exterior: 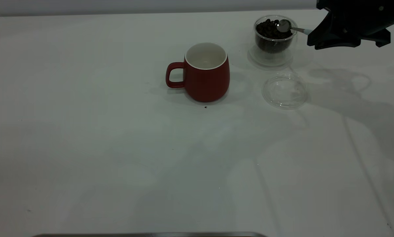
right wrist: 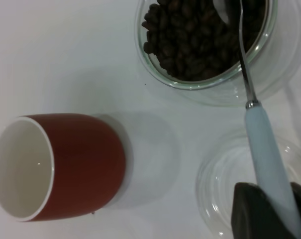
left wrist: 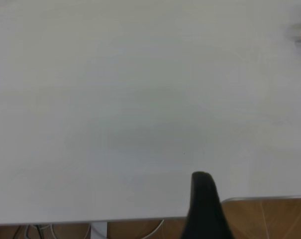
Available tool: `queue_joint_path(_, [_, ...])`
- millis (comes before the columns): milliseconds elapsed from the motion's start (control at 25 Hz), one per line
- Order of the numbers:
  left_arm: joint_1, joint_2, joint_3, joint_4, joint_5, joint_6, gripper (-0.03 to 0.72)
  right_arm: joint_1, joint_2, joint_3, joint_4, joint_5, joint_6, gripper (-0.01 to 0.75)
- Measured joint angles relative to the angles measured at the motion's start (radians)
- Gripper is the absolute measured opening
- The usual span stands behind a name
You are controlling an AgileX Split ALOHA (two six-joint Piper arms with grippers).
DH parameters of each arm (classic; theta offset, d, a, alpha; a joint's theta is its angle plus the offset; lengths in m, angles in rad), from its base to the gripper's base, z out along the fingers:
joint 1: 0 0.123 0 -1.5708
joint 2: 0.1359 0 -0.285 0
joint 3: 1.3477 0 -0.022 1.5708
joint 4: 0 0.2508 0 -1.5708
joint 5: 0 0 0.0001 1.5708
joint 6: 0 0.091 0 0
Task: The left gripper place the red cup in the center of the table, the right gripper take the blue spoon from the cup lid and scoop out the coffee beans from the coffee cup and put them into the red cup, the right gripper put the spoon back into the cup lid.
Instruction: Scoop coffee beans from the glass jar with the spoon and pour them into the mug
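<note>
My right gripper [exterior: 310, 36] had its jaws clamped on the blue spoon [exterior: 290, 28], bowl over the coffee beans [exterior: 269, 31] in the coffee cup [exterior: 275, 36], ready to scoop. The red cup [exterior: 205, 72] stood mid-surface, empty; the cup lid [exterior: 285, 90] lay nearby. My left jaws were wide open.

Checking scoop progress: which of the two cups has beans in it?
The clear glass coffee cup, full of coffee beans; the red cup is empty.
</note>
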Motion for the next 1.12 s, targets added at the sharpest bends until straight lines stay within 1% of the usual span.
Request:
queue_joint_path(120, [0.0, 0.0, 0.0, 0.0, 0.0, 0.0, 0.587, 0.008, 0.022, -0.019, -0.011, -0.008, 0.019, 0.113])
queue_joint_path(320, [0.0, 0.0, 0.0, 0.0, -0.001, 0.0, 0.587, 0.008, 0.069, -0.062, -0.015, 0.025, 0.059, 0.113])
queue_joint_path(760, [0.0, 0.0, 0.0, 0.0, 0.0, 0.0, 0.587, 0.005, 0.076, -0.067, -0.014, 0.095, 0.147, 0.113])
queue_joint_path(920, [0.0, 0.0, 0.0, 0.0, 0.0, 0.0, 0.587, -0.023, 0.092, -0.068, 0.006, 0.152, 0.159, 0.113])
queue_joint_path(1120, [0.0, 0.0, 0.0, 0.0, 0.0, 0.0, 0.587, -0.076, 0.141, -0.072, 0.066, 0.261, 0.151, 0.113])
